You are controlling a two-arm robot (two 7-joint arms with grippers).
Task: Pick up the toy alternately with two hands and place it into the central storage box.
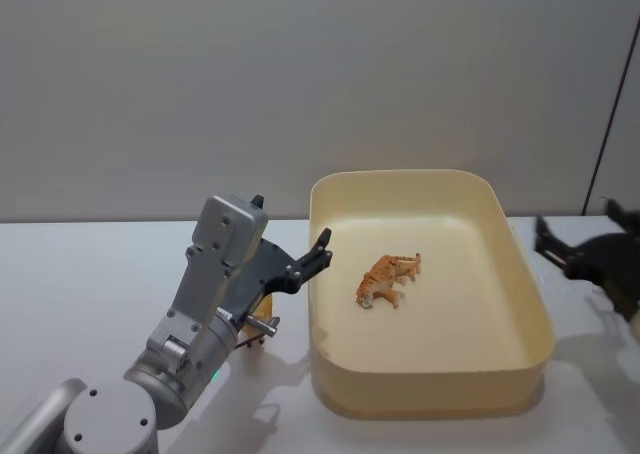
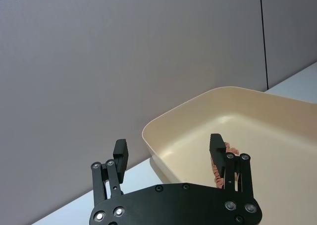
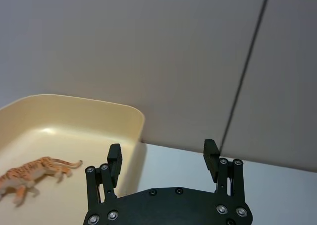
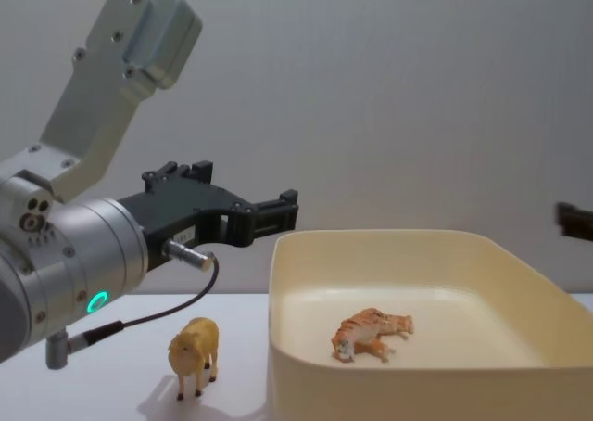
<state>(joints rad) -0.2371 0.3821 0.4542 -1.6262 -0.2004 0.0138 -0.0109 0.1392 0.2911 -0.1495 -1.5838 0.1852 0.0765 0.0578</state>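
Box: the central storage box (image 1: pixel 430 399) sits on the tabletop (image 1: pixel 80 274), between the two grippers.
Tiger: an orange striped toy tiger (image 1: pixel 388 279) lies on its side near the middle of the box floor.
Other toy: a yellow toy animal (image 4: pixel 195 354) stands on the tabletop just beside the box's left wall.
Left arm: the left gripper (image 2: pixel 168 144) hangs above the yellow toy animal, pointing at the box's left rim, fingers spread and empty.
Right arm: the right gripper (image 3: pixel 162 149) hovers beyond the box's right wall, fingers apart and empty.

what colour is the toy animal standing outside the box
The toy animal is golden yellow; chest view shows it best.
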